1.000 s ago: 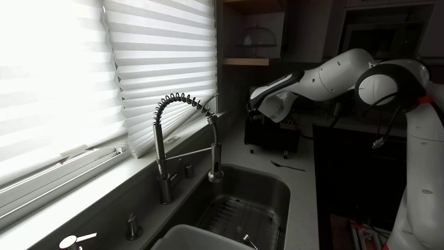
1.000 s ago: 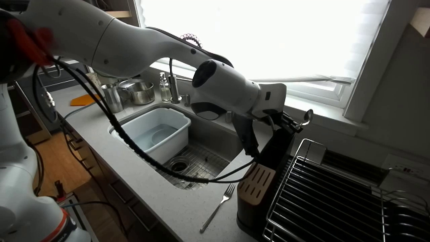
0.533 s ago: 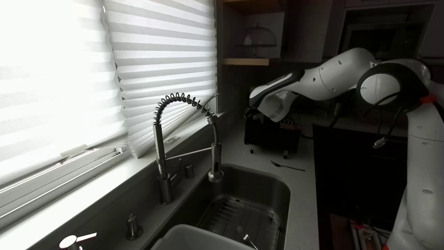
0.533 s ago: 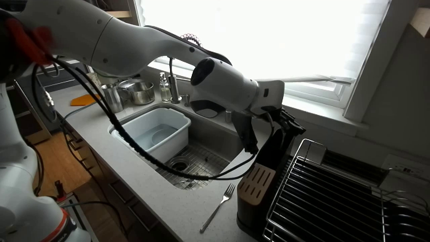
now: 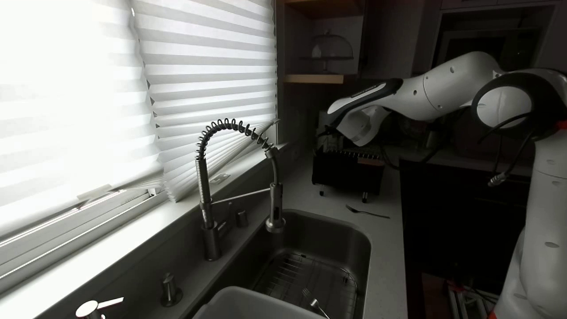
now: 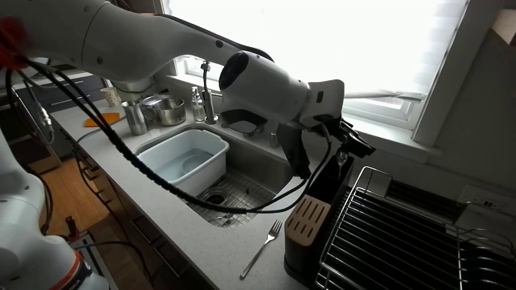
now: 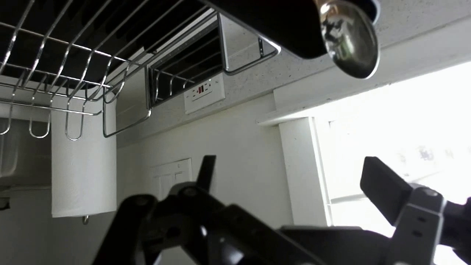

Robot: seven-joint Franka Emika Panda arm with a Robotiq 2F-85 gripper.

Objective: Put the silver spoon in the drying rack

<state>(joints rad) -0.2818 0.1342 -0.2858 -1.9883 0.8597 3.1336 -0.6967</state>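
Observation:
The silver spoon (image 6: 342, 156) stands bowl up in the open back compartment of the black utensil holder (image 6: 298, 253), beside the wire shelf of the drying rack (image 6: 387, 237). Its handle goes down inside, mostly hidden. In the wrist view, the shiny spoon (image 7: 351, 40) pokes out past the holder's dark edge. My gripper (image 7: 289, 173) has its fingers spread wide, only wall and window between them. Seen from outside, the gripper (image 6: 360, 145) hovers just above the spoon, apart from it. The drying rack (image 5: 347, 173) looks very dark in an exterior view, the spoon indistinct there.
A fork (image 6: 262, 249) lies on the counter by the holder's slotted wooden top (image 6: 308, 219). The sink holds a white tub (image 6: 203, 173) and another fork (image 5: 315, 304). A coiled-spring faucet (image 5: 201, 177) rises behind it. A paper towel roll (image 7: 84, 158) stands past the rack.
A second ago the spoon's bowl jutted from my gripper. The jaws have since opened, the spoon has dropped into the holder, and the arm has risen and drawn back slightly.

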